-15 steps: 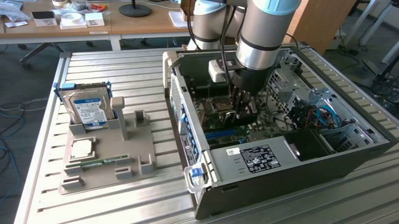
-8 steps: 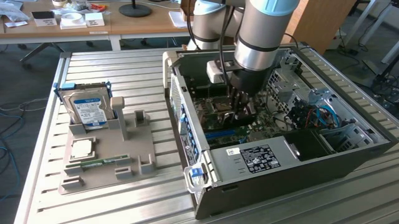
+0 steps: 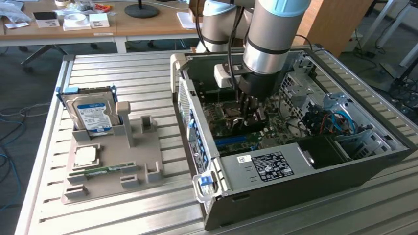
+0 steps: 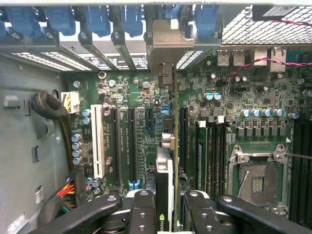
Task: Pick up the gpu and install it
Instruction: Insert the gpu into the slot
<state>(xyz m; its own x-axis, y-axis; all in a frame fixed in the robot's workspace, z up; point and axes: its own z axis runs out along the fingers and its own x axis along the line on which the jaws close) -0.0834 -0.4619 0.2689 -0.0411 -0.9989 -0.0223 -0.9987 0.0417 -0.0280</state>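
Currently my gripper [image 4: 165, 207] clamps the gpu [image 4: 165, 180] edge-on, inside the computer case [image 3: 365, 171], bracket toward the rear slots, so it lines up over the motherboard [image 4: 204, 122] slot.

The arm reached steeply downward, wrist near vertical. Its gripper [image 4: 165, 204] pointed straight down, the two dark fingers [image 4: 141, 209] closed partway on a thin card [image 4: 165, 180] clamped edge-on between them.

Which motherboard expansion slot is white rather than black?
The long white slot standing beside the blue capacitors, toward the case wall; the black slots beside it lie nearer the gpu.
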